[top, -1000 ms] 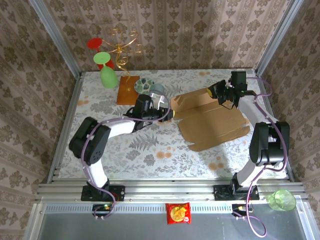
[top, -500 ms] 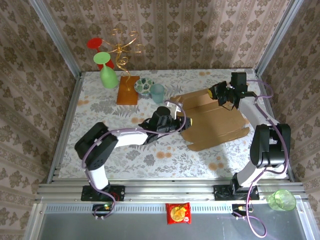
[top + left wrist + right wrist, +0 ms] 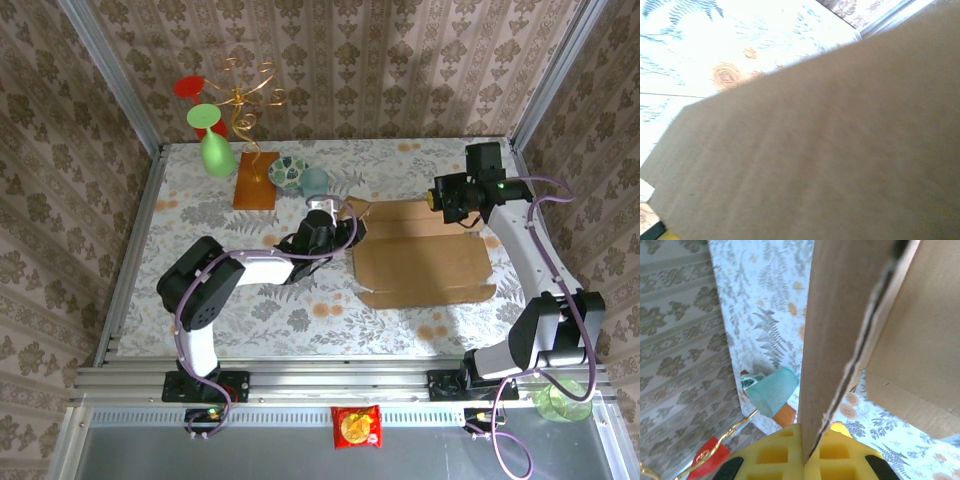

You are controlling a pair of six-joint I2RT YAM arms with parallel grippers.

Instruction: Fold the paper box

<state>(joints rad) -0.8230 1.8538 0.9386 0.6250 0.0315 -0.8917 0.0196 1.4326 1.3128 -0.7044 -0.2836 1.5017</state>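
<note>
Top external: R hand (image 3: 438,201) pinches paper box (image 3: 425,258)

Paper box (image 3: 425,255) right of centre on the table (image 3: 300,310), small stuff back-left.
Got the left claw (image 3: 348,232) at the box's left edge and the right claw (image 3: 436,200) at its far edge, clamped on a raised flap. Behind the left claw, a cup (image 3: 315,181) just beside a plate (image 3: 289,171); left of those, a wooden slab (image 3: 253,181), with a wire stand (image 3: 242,98) rising from its far end. Snack packet (image 3: 356,425) down by the near rail (image 3: 300,380).
</note>
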